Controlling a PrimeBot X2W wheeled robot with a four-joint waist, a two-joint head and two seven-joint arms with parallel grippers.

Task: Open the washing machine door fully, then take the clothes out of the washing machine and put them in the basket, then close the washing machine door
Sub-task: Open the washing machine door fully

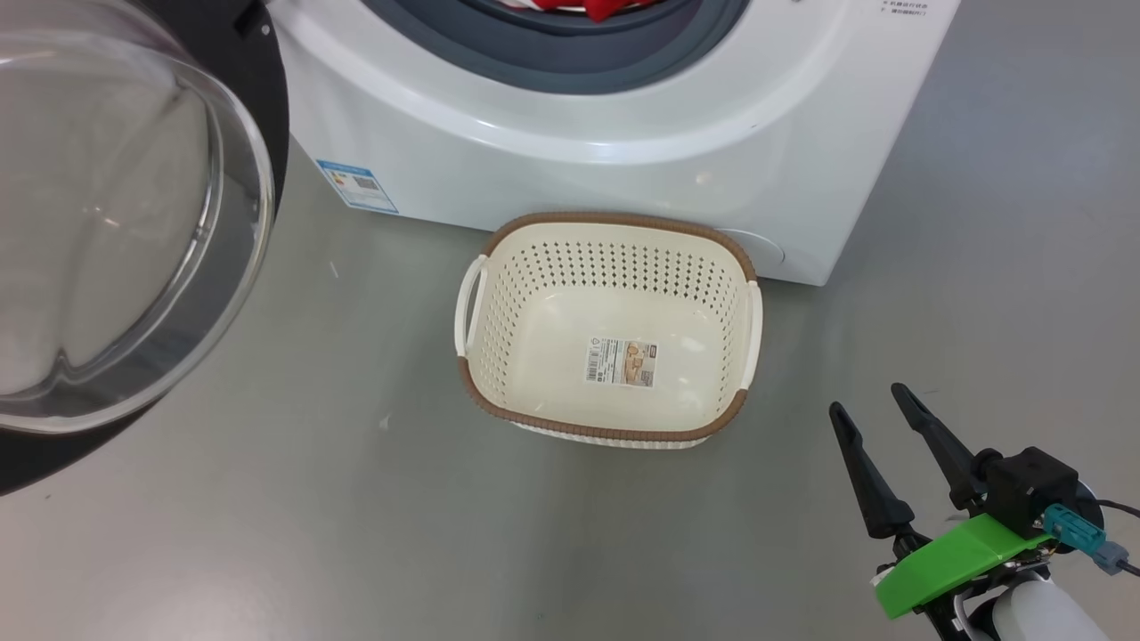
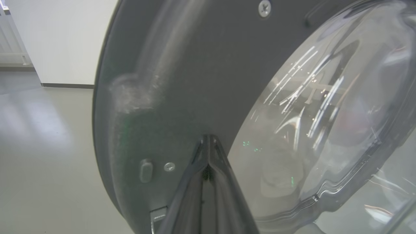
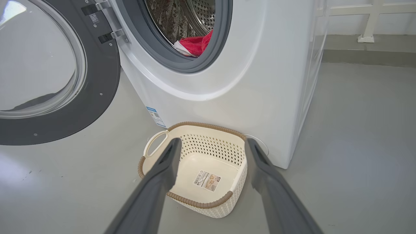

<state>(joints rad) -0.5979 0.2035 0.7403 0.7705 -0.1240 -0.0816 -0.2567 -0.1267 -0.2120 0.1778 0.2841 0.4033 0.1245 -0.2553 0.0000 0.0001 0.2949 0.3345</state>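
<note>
The washing machine (image 1: 757, 133) stands with its door (image 1: 116, 223) swung open to the left, the glass bowl bulging toward me. Red and white clothes (image 3: 194, 45) lie in the steel drum, and their edge shows at the gasket (image 1: 606, 9). The cream basket (image 1: 614, 218) sits empty on the floor against the machine's front. My right gripper (image 1: 868, 401) hovers open to the basket's right, empty, with the basket (image 3: 201, 205) between its fingers in its wrist view. My left gripper (image 2: 208, 139) is shut and empty, its tips at the door's dark inner rim (image 2: 182, 81); I cannot tell whether they touch it.
The grey floor spreads around the basket and to the machine's right. A blue label (image 1: 356, 185) sits low on the machine's left side. A white wall (image 2: 65, 39) stands beyond the door, and a white railing (image 3: 370, 19) stands behind the machine.
</note>
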